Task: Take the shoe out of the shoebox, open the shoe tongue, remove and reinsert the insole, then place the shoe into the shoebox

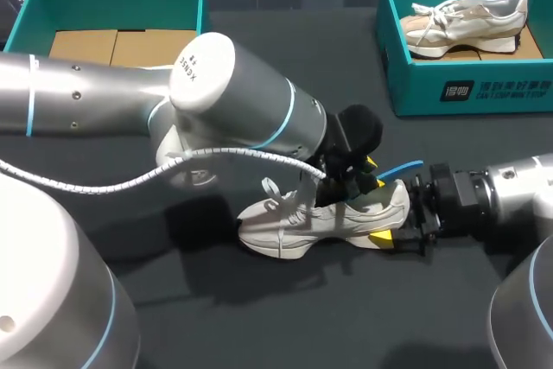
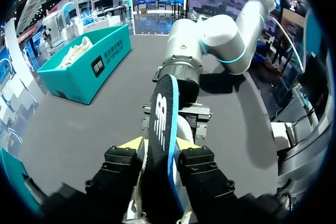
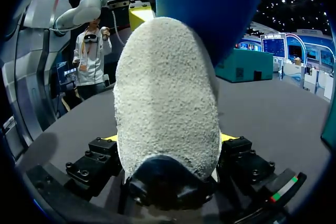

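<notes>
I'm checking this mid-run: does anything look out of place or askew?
The dark, blue-edged insole sticks up out of the white sneaker, pinched in the left claw, while the right claw grips the heel. It fits the insole step; nothing else looks odd.

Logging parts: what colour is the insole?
Insole: black with a blue edge; best in the left wrist view.

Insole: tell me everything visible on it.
The insole is thin and foam-like, black on top with a white logo, blue along the edge and underside. It stands on edge, rounded end up, clamped from both sides by the jaws of the left gripper. Its lower end runs down toward the shoe; whether any of it sits inside, I cannot tell.
</notes>
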